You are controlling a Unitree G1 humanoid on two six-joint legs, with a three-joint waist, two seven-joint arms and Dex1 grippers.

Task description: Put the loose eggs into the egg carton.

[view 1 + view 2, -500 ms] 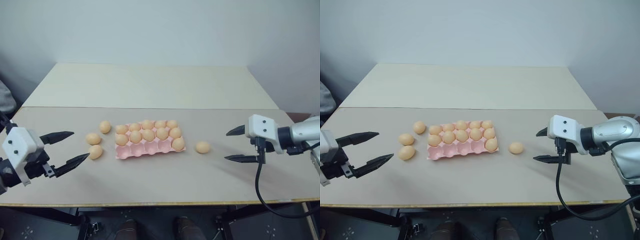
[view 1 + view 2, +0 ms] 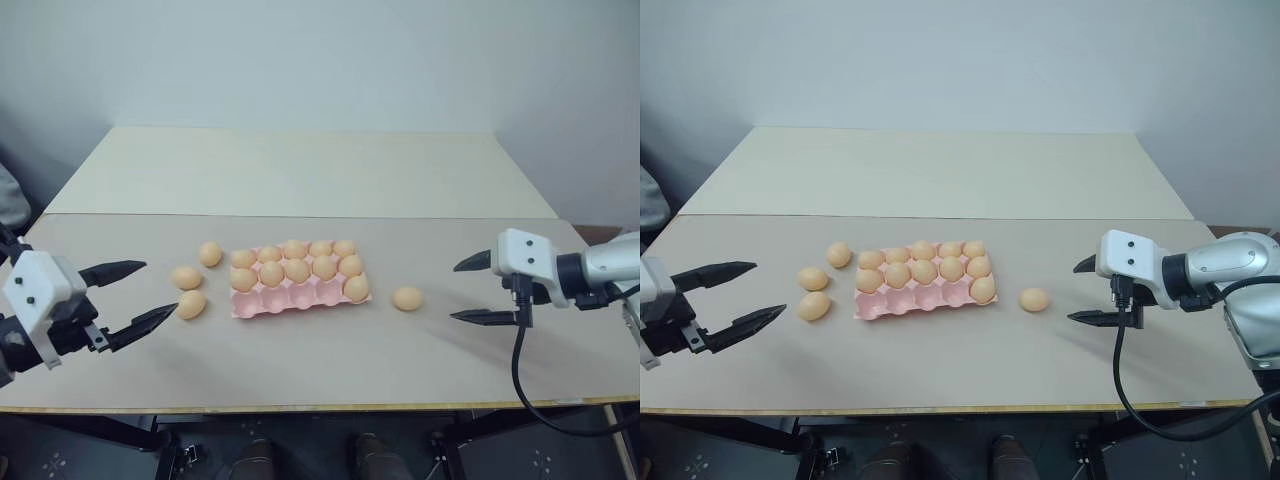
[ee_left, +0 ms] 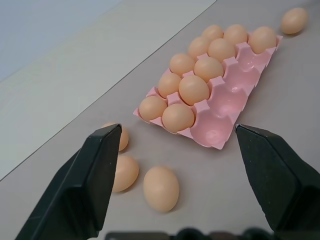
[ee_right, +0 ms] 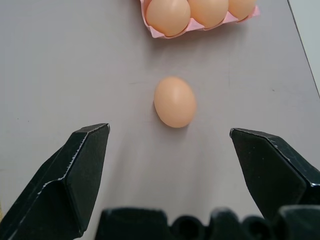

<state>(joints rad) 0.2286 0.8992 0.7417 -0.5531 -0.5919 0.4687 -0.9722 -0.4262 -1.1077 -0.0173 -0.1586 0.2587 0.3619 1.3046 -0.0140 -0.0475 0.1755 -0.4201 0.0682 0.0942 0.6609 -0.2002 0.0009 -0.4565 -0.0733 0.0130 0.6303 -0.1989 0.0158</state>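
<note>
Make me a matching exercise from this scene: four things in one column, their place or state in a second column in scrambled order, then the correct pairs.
Column 1:
1. egg carton
2. single loose egg
3. three loose eggs
4. right gripper

Column 2:
A. on the table at the carton's left side
B. open, holding nothing
C. near row has four bare cups
D. alone on the table between the carton and the right gripper

Pairs: 1-C, 2-D, 3-A, 4-B
</note>
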